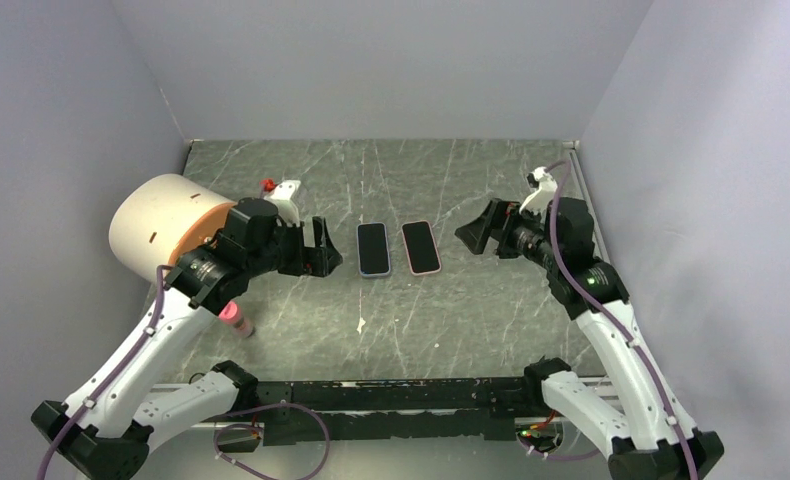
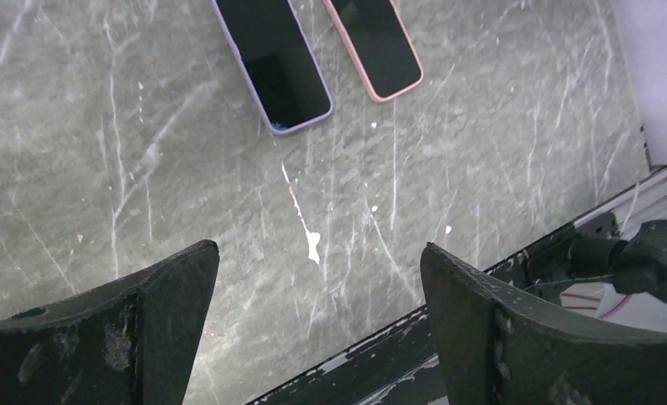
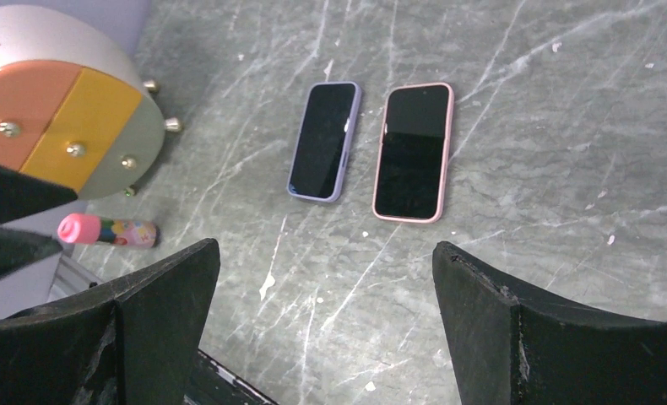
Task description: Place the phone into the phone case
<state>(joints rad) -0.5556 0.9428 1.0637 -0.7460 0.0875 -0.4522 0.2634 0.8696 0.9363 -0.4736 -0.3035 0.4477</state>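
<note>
Two flat dark-faced items lie side by side mid-table. The left one has a lilac rim (image 1: 373, 248) (image 2: 272, 62) (image 3: 324, 141); the right one has a pink rim (image 1: 421, 247) (image 2: 375, 43) (image 3: 413, 152). I cannot tell which is the phone and which the case. My left gripper (image 1: 323, 252) (image 2: 317, 266) is open and empty, just left of the lilac one. My right gripper (image 1: 474, 235) (image 3: 323, 261) is open and empty, to the right of the pink one.
A white drum with orange, yellow and grey-green wedge faces (image 1: 163, 224) (image 3: 60, 110) stands at the left. A pink-capped tube (image 1: 236, 319) (image 3: 109, 230) lies near it. A black rail (image 1: 391, 392) runs along the near table edge. Grey walls enclose the table.
</note>
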